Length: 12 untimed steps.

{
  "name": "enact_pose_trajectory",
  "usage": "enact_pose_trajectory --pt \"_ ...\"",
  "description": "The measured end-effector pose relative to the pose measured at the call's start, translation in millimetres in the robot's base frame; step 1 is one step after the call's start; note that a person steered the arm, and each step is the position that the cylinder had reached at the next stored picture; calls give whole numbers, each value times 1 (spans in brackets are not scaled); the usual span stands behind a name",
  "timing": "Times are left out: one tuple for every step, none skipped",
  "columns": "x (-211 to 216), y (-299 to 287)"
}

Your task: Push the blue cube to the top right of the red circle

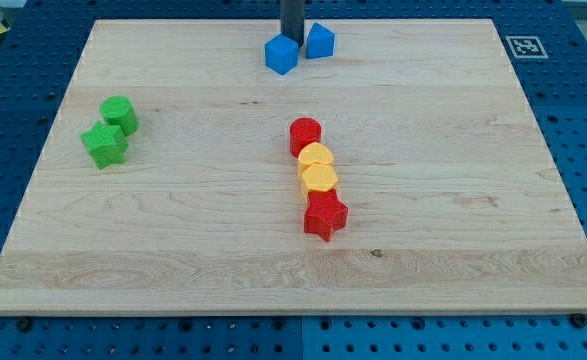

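Nearest, a red star (325, 216), 2 yellow blocks (318, 168) and the red circle (305, 133) form a column. At the view's top, my tip (291, 38), holding nothing, touches the blue cube (282, 54).

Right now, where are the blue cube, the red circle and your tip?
blue cube (281, 55): camera view, on its front face.
red circle (305, 133): camera view, on its top face.
my tip (291, 37): camera view, the rod's lower end, just behind the cube.
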<state>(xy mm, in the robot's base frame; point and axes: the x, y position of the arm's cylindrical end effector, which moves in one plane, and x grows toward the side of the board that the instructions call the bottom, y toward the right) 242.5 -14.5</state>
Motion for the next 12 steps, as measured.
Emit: enact_pose_trajectory --pt "0 -16" --pt "14 -25" --pt "32 -25" --pt "44 -25" --pt "64 -25" --pt "88 -25" --pt "105 -26" --pt "112 -29" --pt "112 -29" --pt "113 -29" --pt "121 -18" --pt "129 6"
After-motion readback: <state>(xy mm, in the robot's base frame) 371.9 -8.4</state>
